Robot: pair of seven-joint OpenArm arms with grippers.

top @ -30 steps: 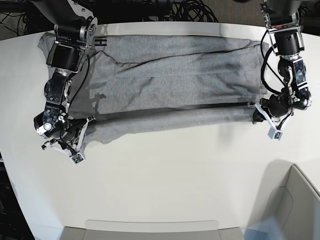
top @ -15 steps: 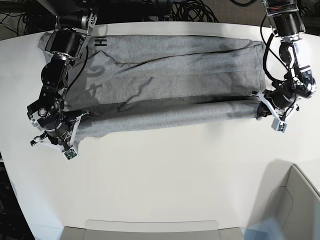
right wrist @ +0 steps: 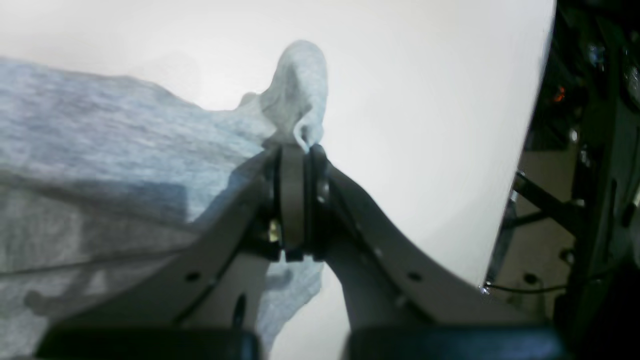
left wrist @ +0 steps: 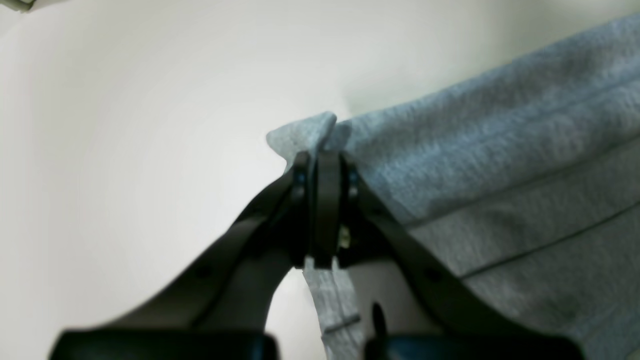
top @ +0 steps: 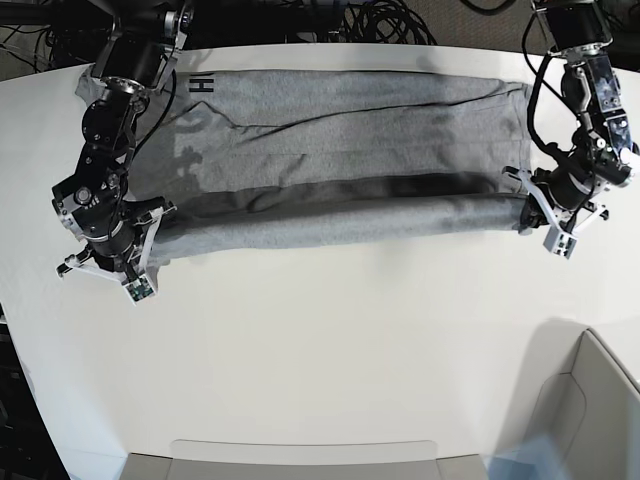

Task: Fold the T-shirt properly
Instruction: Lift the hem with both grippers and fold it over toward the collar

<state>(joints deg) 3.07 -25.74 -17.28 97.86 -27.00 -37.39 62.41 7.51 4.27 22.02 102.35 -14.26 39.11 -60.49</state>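
T-shirt (top: pixel 340 150) on table (top: pixel 330 340), both pincers pinching its edge

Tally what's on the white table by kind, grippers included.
Heather-grey cotton T-shirt: 1
Black grippers pinching the shirt's near edge, left gripper and right gripper: 2
Pale open box at the near corner: 1
Total: 4

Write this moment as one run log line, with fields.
stage: folding near edge over | left gripper: shut on T-shirt corner | right gripper: shut on T-shirt corner | table: white
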